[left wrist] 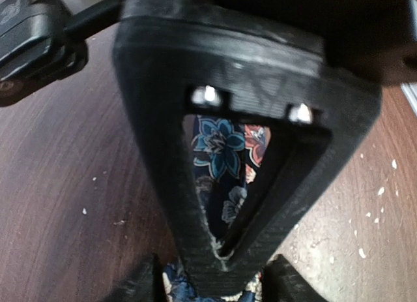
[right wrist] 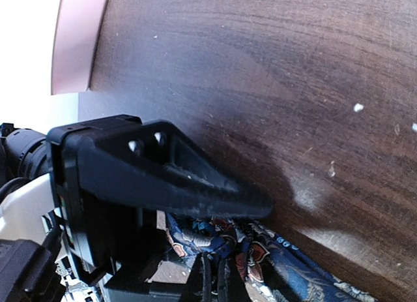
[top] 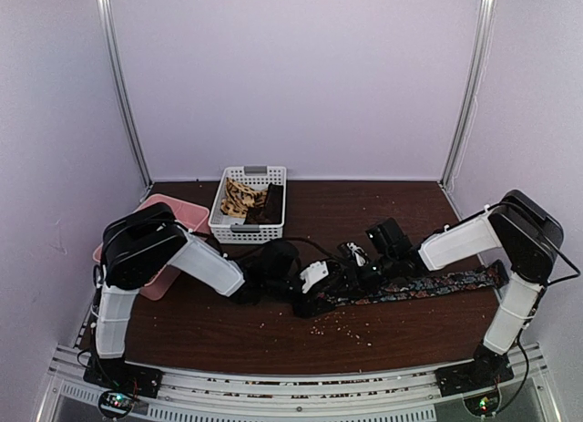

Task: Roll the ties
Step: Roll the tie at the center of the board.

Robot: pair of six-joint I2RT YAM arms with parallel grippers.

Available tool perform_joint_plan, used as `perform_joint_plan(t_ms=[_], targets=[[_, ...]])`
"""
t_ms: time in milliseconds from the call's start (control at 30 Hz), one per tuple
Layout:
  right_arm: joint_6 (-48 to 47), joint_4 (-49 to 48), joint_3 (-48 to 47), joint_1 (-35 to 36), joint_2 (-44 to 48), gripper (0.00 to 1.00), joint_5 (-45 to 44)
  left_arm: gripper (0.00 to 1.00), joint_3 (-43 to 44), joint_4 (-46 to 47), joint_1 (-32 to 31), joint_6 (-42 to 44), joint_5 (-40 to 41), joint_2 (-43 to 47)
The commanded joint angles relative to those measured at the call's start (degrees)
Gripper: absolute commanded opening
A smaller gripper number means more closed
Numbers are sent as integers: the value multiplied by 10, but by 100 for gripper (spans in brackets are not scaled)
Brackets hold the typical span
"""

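Dark, glossy wood grain is seen across the tabletop (top: 228,331), which is dotted with small pale crumbs (top: 342,326). Three ties are counted. One floral tie (top: 428,285), a dark woven band printed with blue, red and white flowers, is laid flat on the tabletop. Its long axis runs left to right, from the middle where the two tools meet out to the right edge beside the right arm. One tan tie (top: 240,199) with a dark pattern and one plain dark brown tie (top: 271,205) are bunched side by side inside a single white perforated plastic basket (top: 219,212) of rectangular shape at the far middle. One pink plastic tray (top: 182,208) is partly hidden behind the left arm. The left tool (left wrist: 212,289) is released: its jaws are seen standing apart on either side of the floral cloth and of the other tool's tip. The right tool (right wrist: 257,207), black, ribbed and wedge-shaped, is clenched, with the gathered near end of the floral tie pressed just under it; whether cloth is pinched between its jaws cannot be told.
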State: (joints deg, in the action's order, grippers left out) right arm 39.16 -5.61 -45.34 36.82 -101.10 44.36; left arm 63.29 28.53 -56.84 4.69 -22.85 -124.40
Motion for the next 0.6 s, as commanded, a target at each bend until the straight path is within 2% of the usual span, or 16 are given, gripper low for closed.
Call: perform_joint_plan(t_ms=[0,100,167,333,400,500,567], targets=[[20,-23,11,-1,10,0,7,50,-2,-58,0,21,5,-12],[33,-37,12,0,14,0,15,37,-33,-78,8,41,-2,11],[47,-52,12,2,13,0,21,33,-56,-94,12,62,-4,27],[58,-60,5,13,-8,0,15,30,-101,-101,34,89,-26,63],[55,-64,8,13,-19,0,13,37,-100,-107,35,92,-22,69],[40,-58,17,13,-30,0,8,55,-109,-75,35,75,-19,78],[28,-51,20,12,-38,0,2,60,-126,-32,35,57,-14,86]])
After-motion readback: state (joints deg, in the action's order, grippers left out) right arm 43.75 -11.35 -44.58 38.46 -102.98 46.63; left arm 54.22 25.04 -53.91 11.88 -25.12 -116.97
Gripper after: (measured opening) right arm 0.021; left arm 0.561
